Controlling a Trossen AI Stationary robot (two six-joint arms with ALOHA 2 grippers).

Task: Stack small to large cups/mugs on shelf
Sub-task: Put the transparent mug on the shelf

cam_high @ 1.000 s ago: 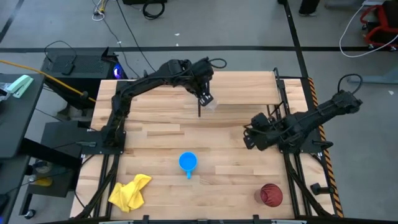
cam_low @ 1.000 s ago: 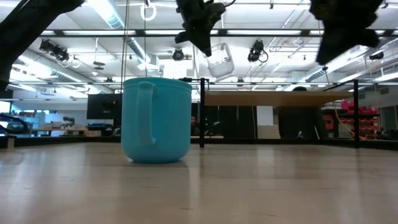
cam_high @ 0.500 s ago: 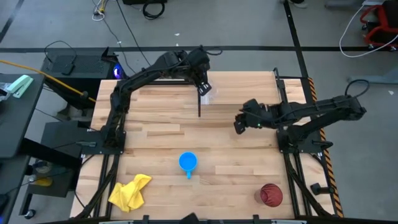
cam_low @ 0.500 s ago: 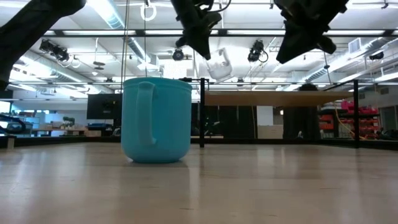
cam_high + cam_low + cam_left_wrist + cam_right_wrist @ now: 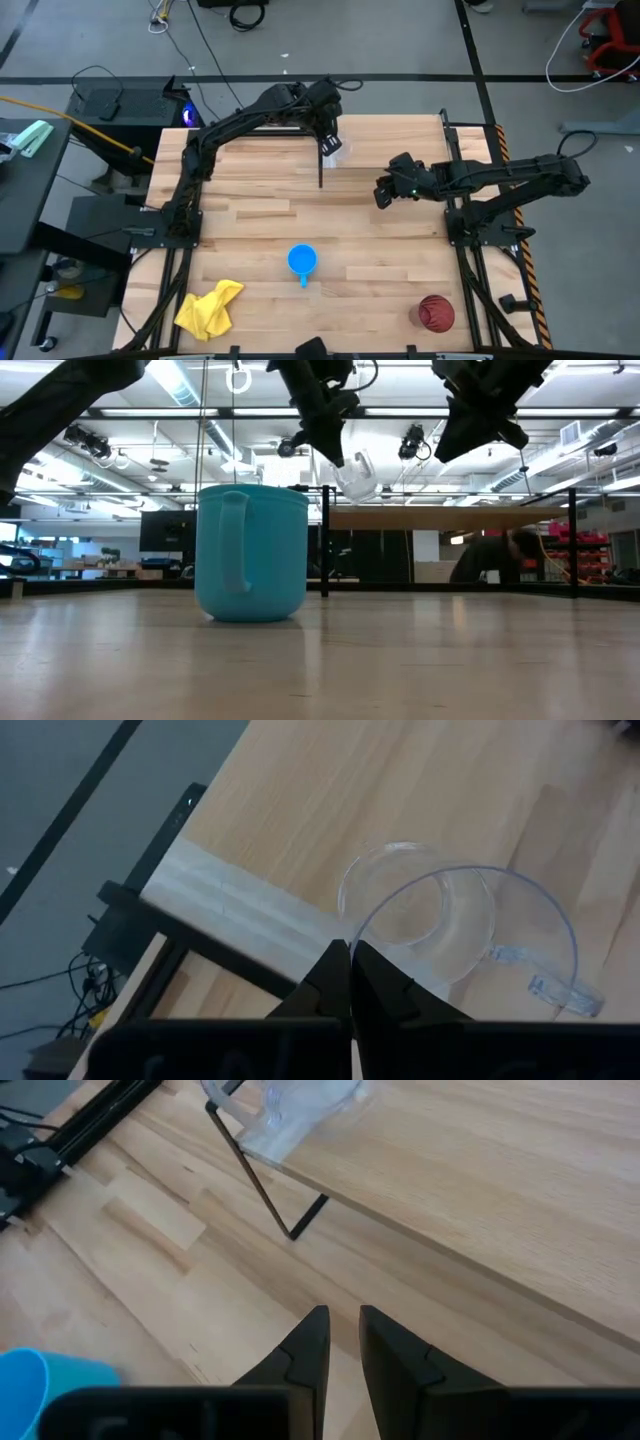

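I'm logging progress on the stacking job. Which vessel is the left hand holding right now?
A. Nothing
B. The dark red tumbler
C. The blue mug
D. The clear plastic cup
D. The left hand is pinched shut on the rim of the clear plastic cup above the shelf; the blue mug and dark red tumbler stand on the table.

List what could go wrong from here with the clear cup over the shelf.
1. The left hand pinches only the clear cup by its rim, tilted above the shelf; it might land on its side.
2. The cup hangs near the shelf's end by a black upright; a drop could roll off.
3. The right hand hovers close by, so the arms may collide.
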